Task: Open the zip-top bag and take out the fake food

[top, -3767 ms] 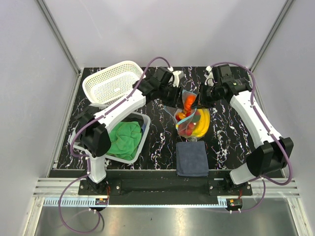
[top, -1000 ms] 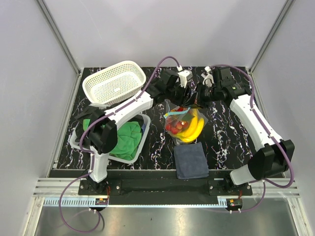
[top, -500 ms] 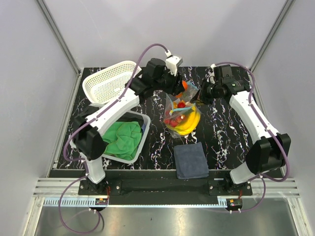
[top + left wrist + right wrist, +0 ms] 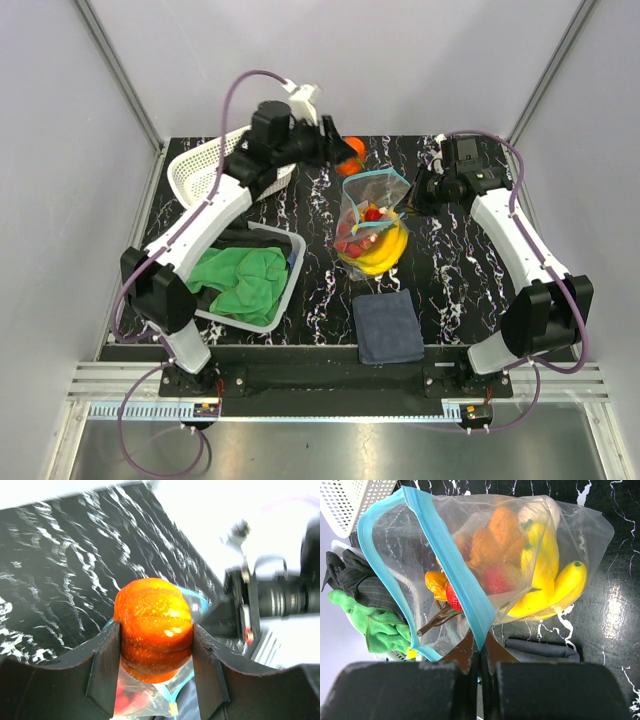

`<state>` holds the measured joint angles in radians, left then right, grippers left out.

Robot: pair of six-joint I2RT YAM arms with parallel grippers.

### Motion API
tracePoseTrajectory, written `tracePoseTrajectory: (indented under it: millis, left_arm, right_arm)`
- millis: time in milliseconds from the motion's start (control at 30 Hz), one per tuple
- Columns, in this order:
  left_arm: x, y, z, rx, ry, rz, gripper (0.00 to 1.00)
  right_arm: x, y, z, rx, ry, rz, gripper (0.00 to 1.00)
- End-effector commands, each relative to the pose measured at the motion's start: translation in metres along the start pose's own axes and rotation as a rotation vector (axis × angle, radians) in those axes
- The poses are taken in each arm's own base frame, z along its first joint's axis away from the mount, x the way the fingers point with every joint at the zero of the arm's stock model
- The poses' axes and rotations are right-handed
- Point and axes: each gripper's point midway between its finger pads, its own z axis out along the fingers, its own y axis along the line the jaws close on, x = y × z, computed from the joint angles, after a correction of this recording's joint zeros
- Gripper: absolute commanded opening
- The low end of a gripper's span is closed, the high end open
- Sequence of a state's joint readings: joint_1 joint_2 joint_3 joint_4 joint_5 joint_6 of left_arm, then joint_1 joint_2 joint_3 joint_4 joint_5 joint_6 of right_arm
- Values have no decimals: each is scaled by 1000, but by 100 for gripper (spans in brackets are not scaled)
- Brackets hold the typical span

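Fake food (image 4: 154,622), a round ribbed orange plastic pumpkin, sits clamped between the left gripper's (image 4: 156,632) fingers above the black marbled table (image 4: 450,270), near the white mesh basket (image 4: 200,170). The right gripper (image 4: 480,652), closed tight, pinches the teal zip strip of the clear zip-top bag (image 4: 520,540), which hangs open-mouthed at mid-table holding a yellow banana bunch (image 4: 555,590) and red berries (image 4: 497,578).

A black table (image 4: 450,270) veined with white is shown from above. A clear zip-top bag (image 4: 372,225) is stood near its middle. A dark blue folded cloth (image 4: 388,326) is laid just in front of the bag. A white mesh basket (image 4: 205,170) is set far left of the bag, and a pale tub (image 4: 285,290) is placed left and nearer.
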<state>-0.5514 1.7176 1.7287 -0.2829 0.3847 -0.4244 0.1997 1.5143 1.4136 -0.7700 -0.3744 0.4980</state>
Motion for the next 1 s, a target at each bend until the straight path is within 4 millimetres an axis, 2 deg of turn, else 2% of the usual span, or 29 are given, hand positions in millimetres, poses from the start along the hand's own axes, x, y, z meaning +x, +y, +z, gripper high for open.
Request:
tracePoseTrajectory:
  millis: [0,67,100,167,200,233,300,333,400,433,467,500,533,633,667,733,767,833,867,967]
  left_arm:
    - [-65,33,-43,-37,-209,-269,0]
    - [-69,60,-49,-68,-229,-364,0]
    - [-69,91,-52,-113,-247,-433,0]
    - [-68,119,-54,-149,-263,-492,0]
    - [-70,142,-59,-183,-286,-547,0]
    - [-62,166,-52,-224,-275,-589,0]
    - [-54,202,-54,-301,-278,-641,0]
    - [-43,230,-45,-360,-274,-675,0]
    - [-36,258,-43,-396,-271,-736,0]
    - [-39,262,-40,-380,-267,-758,0]
    - [-27,281,-33,-396,-245,-791,0]
    - [-24,288,-31,-406,-232,-790,0]
    - [-23,296,-31,-435,-237,-797,1]
    - [-2,328,-38,-518,-238,-851,4]
    - [6,339,-44,-555,-229,-865,8]
    - [8,351,-52,-605,-232,-867,28]
    - [15,359,-53,-628,-212,-858,44]
    - [15,360,-51,-628,-198,-838,55]
    - [19,360,-48,-612,-181,-841,71]
    - [14,358,-45,-587,-163,-819,92]
  right_arm:
    - [-14,5,-13,-2,-55,-15,0]
    - [-9,8,-15,-14,-44,-10,0]
    - [-8,9,-17,-18,-39,-10,0]
    - [-6,12,-20,-29,-37,-19,0]
    - [-7,12,-22,-30,-41,-22,0]
    - [-6,13,-23,-31,-38,-23,0]
    - [-6,15,-25,-37,-39,-25,0]
    - [-5,16,-27,-42,-40,-23,0]
    - [-3,16,-28,-47,-34,-18,0]
    - [-2,16,-30,-47,-38,-18,0]
    - [-1,16,-30,-48,-36,-20,0]
    - [0,15,-30,-46,-35,-21,0]
    - [1,14,-30,-43,-39,-23,0]
    - [1,14,-31,-41,-42,-25,0]
    - [0,15,-32,-45,-43,-25,0]
    - [-2,16,-33,-49,-47,-26,0]
    - [-2,17,-33,-49,-49,-26,0]
    - [-1,17,-33,-48,-47,-23,0]
    - [-1,16,-33,-48,-48,-19,0]
    - [1,17,-31,-55,-36,-6,0]
